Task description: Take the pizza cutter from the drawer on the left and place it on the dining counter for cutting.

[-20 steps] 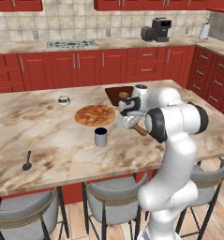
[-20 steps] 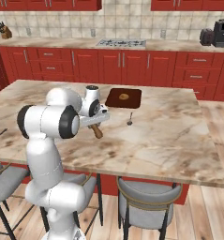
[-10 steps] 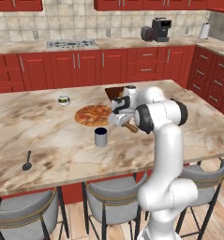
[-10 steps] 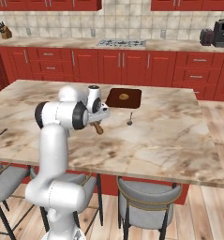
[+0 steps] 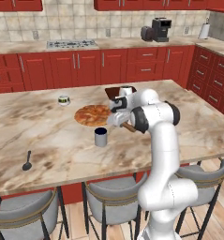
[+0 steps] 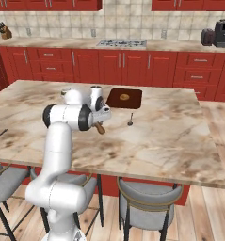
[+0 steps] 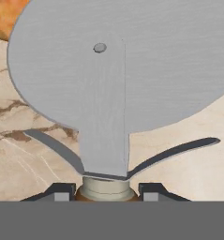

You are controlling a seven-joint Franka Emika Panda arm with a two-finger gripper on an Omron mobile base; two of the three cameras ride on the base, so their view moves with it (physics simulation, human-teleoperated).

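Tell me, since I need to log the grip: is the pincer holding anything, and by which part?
The pincer holds the pizza cutter by its brown handle, just below the collar; the wheel points away from the hand.

Pizza (image 5: 92, 115), grey mug (image 5: 100, 137), black spoon (image 5: 27, 161), small bowl (image 5: 63, 100), brown board (image 6: 124, 98), 3 grey stools (image 5: 111, 199).

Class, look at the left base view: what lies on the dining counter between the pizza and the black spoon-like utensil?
Bare marbled dining counter: nothing lies between the pizza and the black spoon-like utensil. The grey cup stands off to one side.
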